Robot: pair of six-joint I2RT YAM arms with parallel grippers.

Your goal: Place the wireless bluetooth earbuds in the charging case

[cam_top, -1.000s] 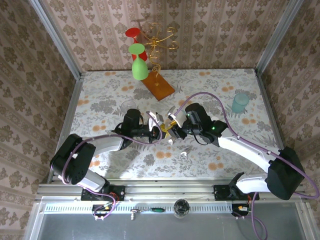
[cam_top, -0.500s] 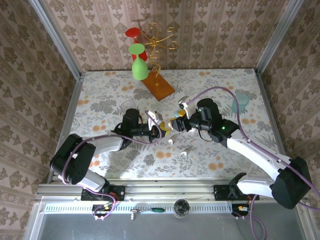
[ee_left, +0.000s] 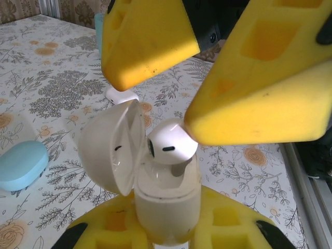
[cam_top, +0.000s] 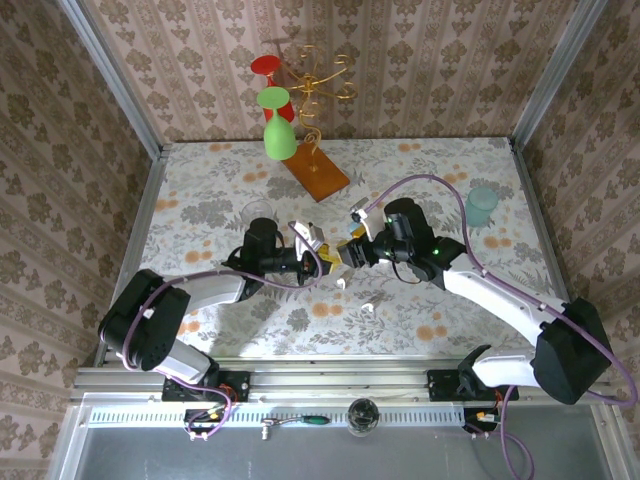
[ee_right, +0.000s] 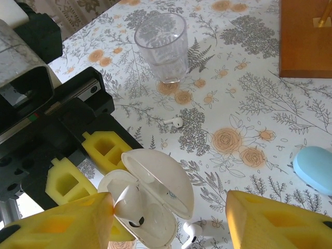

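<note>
My left gripper (ee_left: 166, 231) is shut on the white charging case (ee_left: 167, 205), holding it upright with its lid (ee_left: 110, 150) swung open. One white earbud (ee_left: 168, 145) sits tilted in the case's mouth, partly inside. My right gripper (ee_right: 171, 220) hovers over it, open, with its left yellow finger (ee_right: 57, 225) touching that earbud (ee_right: 127, 207) and the other finger well apart. A loose white earbud (ee_right: 192, 232) lies on the table just beside the case (ee_right: 155, 192), and another (ee_right: 174, 122) lies farther off. Both grippers meet at the table's middle (cam_top: 335, 258).
A clear cup (ee_right: 162, 46) stands beyond the case, and a pale blue case (ee_right: 315, 168) lies to the right. A wooden stand base (cam_top: 317, 170) with green (cam_top: 277, 130) and red glasses is at the back. A teal cup (cam_top: 481, 207) stands at the right.
My right gripper has opened, leaving the earbud resting in the case's mouth. The right arm drew back a little to the right, then eased in again. The left arm stayed put.
</note>
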